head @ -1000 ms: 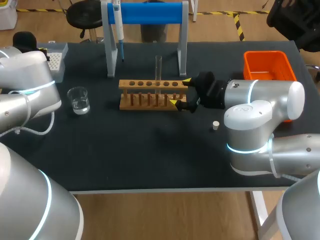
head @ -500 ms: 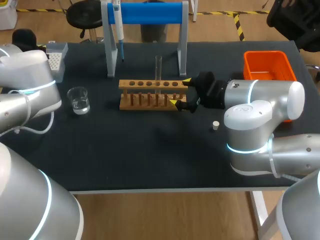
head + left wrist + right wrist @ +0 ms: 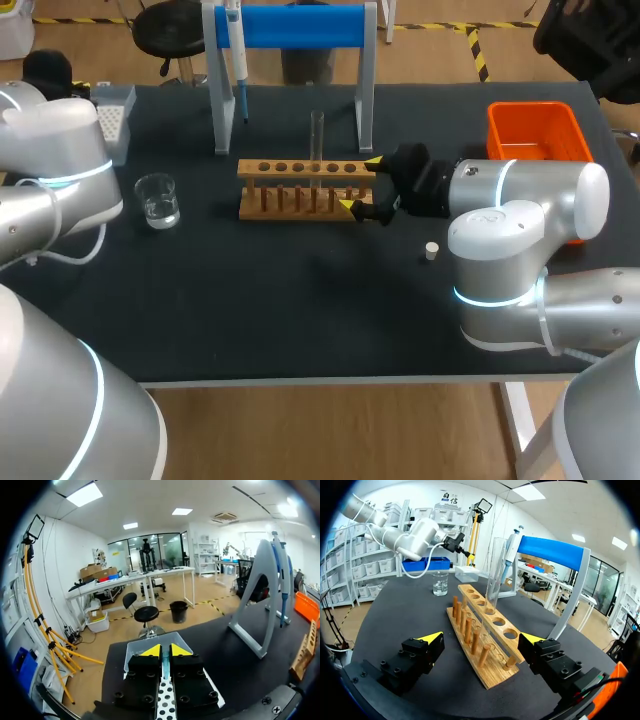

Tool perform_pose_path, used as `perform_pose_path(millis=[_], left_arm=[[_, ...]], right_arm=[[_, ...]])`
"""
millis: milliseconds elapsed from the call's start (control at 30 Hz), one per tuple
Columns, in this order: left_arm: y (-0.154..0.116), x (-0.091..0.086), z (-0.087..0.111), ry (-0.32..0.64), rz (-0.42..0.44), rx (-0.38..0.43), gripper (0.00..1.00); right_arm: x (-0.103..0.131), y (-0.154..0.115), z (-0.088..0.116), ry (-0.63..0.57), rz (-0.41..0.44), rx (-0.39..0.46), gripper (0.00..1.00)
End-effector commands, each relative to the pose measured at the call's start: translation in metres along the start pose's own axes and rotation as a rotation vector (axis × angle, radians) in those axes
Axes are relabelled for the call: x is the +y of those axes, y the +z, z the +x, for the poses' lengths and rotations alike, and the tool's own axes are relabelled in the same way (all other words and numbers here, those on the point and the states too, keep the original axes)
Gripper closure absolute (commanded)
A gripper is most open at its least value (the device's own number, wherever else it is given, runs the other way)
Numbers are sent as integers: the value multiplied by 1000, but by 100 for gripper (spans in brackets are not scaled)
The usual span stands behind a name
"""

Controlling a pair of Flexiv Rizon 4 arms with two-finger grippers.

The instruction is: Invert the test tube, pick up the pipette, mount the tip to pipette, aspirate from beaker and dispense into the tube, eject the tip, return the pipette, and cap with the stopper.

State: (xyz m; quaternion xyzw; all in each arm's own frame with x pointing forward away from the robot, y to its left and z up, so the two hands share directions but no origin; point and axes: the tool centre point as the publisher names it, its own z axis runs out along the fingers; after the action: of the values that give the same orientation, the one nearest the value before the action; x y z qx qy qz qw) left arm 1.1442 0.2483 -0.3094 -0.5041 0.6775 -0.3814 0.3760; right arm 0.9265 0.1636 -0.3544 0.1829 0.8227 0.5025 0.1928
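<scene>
The right tool [image 3: 360, 183] stood with fingers apart astride the end of the rack [image 3: 300, 190], the test tube [image 3: 317, 140] upright just ahead, so a skewed pull-back could have snagged the rack and toppled the tube.

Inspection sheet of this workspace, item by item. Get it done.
Surface: black table.
Job's things: test tube upright in wooden rack; pipette hanging on blue stand; beaker holding clear liquid; tip box; stopper lying loose.
Clutter: orange bin.
Grippers: left gripper shut, above tip box; right gripper open, either side of rack's end.
Cables: white cable by left arm.
Surroundings: black stool, waste bin, floor tape, shelving.
</scene>
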Motion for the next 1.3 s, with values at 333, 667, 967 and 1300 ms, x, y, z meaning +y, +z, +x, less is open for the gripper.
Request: perform_pose_path(millis=[333,667,967,1300], left_arm=[[-28,-22,10,54,61,63,100],[-51,-36,23,127,91,177,100],[-51,-36,23,127,91,177,100],[-95,-64,59,312,101,363,100]], right_arm=[[-1,0,0,0,-1,0,0],[-1,0,0,0,-1,0,0],[-1,0,0,0,-1,0,0],[-1,0,0,0,-1,0,0]])
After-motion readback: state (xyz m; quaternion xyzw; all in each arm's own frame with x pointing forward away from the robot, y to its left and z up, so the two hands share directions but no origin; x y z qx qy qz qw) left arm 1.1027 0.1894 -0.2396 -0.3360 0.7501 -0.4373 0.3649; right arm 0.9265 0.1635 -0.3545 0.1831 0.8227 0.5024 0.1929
